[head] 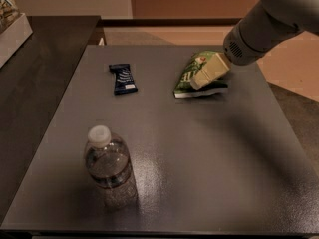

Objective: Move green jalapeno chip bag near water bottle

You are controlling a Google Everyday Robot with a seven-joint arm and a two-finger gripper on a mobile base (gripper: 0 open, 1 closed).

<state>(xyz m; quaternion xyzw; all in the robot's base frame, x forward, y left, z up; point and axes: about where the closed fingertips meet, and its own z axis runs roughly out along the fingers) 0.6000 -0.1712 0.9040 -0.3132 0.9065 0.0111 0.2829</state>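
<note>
The fingers (209, 69) of the gripper (197, 81) lie over the right side of the green jalapeno chip bag (185, 77), upper right of centre; whether they are clenched or released cannot be told. On the tabletop (209, 173) the water bottle (107, 166) stands lower left, well apart from the bag, with a dark blue wrapper (122, 78) at upper left. A shallow pinch may let the crinkly bag slip, and a hasty carry could topple the bottle

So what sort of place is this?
Likely an office snack area: a plain grey table holds a water bottle, a blue wrapper and a green chip bag, the claw at the bag.
</note>
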